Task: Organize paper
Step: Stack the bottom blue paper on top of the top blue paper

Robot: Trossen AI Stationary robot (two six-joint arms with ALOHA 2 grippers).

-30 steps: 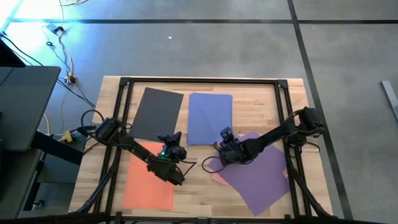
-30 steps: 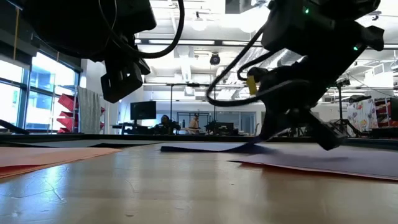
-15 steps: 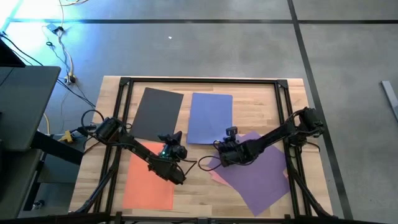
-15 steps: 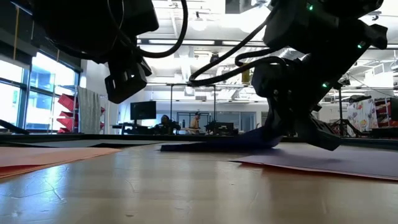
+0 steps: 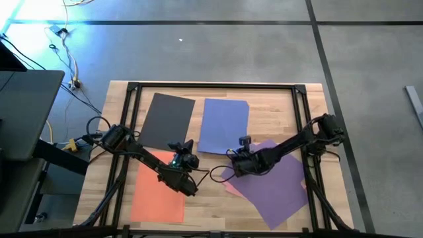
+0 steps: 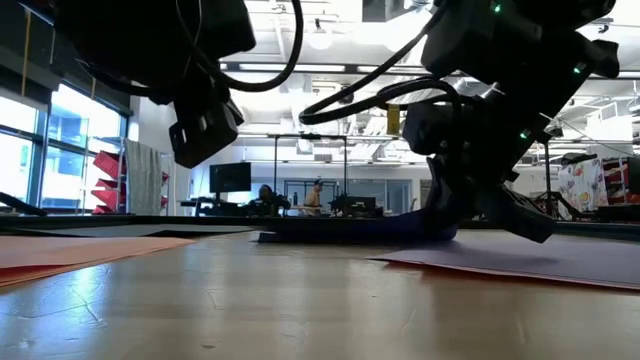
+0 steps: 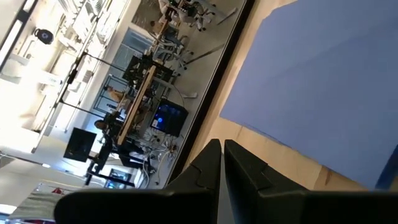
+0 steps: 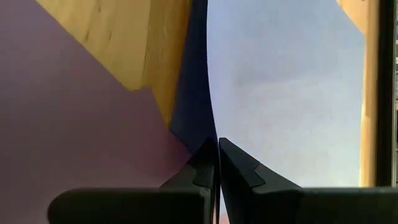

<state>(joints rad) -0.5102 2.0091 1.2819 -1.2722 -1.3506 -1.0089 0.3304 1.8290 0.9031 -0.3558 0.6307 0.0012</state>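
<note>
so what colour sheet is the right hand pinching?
Blue sheet; the right hand pinches its near corner, clearest in the right wrist view.

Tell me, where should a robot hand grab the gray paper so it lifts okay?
Probably at a near corner of the gray paper, sliding in low from the left hand side. It lies flat on the table beside the blue paper, so only an edge can be pinched. Its near edge sits closest to the orange paper.

Bare wood [image 5: 211, 198] between both arms
</note>
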